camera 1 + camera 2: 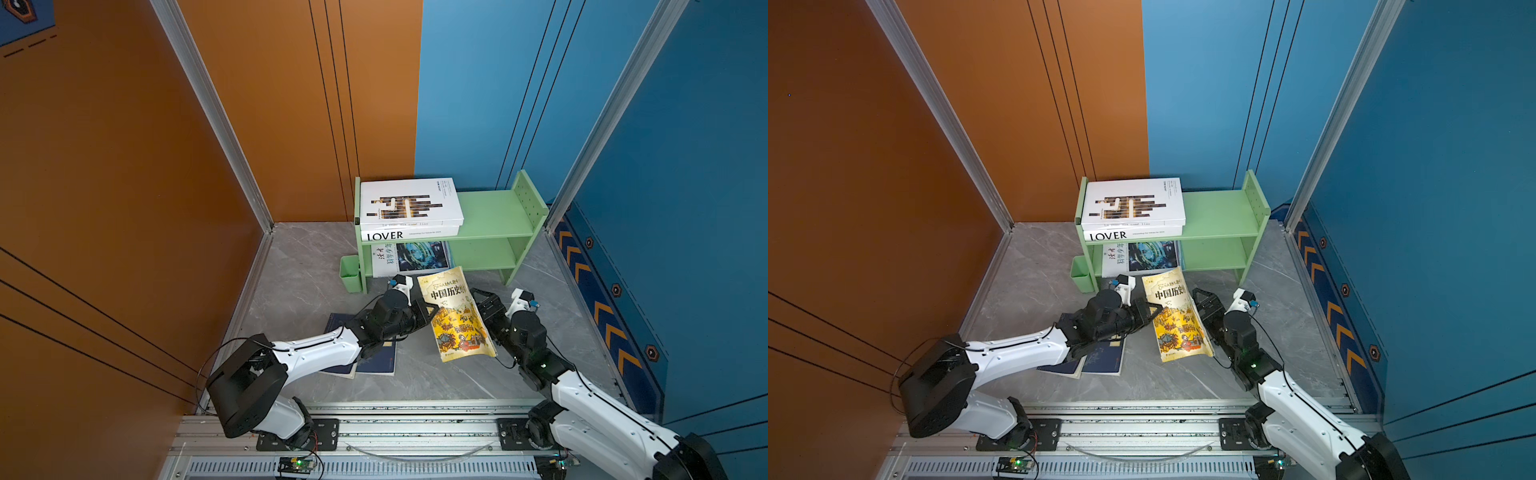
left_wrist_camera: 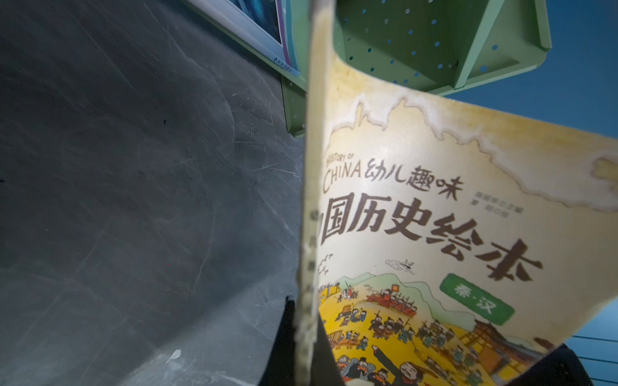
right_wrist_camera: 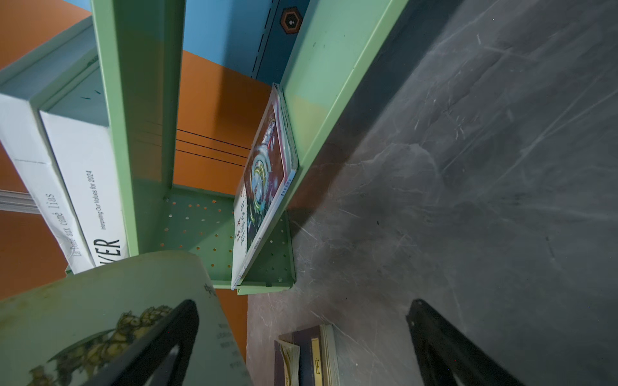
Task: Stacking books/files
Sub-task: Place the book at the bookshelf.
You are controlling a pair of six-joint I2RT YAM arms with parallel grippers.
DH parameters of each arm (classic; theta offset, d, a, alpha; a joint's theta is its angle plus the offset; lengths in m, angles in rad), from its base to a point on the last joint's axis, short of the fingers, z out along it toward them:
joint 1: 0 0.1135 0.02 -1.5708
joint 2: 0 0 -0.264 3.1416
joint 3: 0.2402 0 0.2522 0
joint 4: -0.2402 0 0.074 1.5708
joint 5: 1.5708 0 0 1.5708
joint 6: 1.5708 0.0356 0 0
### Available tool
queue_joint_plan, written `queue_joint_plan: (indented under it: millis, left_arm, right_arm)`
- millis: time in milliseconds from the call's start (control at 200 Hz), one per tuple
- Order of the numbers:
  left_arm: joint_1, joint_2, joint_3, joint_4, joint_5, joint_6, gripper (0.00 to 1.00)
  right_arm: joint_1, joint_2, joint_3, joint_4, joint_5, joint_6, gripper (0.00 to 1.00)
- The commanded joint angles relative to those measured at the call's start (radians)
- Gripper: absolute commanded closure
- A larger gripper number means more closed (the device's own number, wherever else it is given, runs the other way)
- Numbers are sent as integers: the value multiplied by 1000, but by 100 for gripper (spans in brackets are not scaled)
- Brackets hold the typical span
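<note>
At the tabletop's (image 1: pixel 309 266) far edge, the green shelf (image 1: pixel 494 208) is loaded: upper board, thick white "LOVER" book (image 1: pixel 409 235) topped by the white book with brown-black bars (image 1: pixel 409 203); lower board, the thin light-blue book (image 1: pixel 411 257). The yellow illustrated Chinese picture book (image 1: pixel 455 318) is pinched by its spine in the left gripper (image 1: pixel 430 311); the right gripper (image 1: pixel 478 296) is spread wide beside it. Two navy yellow-labelled books (image 1: pixel 376 362) are left under the left arm (image 1: pixel 316 349)

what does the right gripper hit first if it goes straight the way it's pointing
Probably the yellow picture book held in the left gripper; depth is unclear.
</note>
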Motion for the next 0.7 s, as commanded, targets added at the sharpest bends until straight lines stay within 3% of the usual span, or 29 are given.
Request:
queue_joint_plan:
  millis: [0, 215, 696]
  left_arm:
    - [19, 8, 8, 66, -46, -60, 100]
    - [53, -5, -10, 41, -71, -94, 100]
    - [62, -15, 38, -63, -94, -75, 100]
  right_arm:
    - [-25, 51, 77, -56, 17, -9, 0]
    - [-93, 122, 101, -15, -36, 13, 0]
    - [-110, 272, 124, 65, -87, 68, 0]
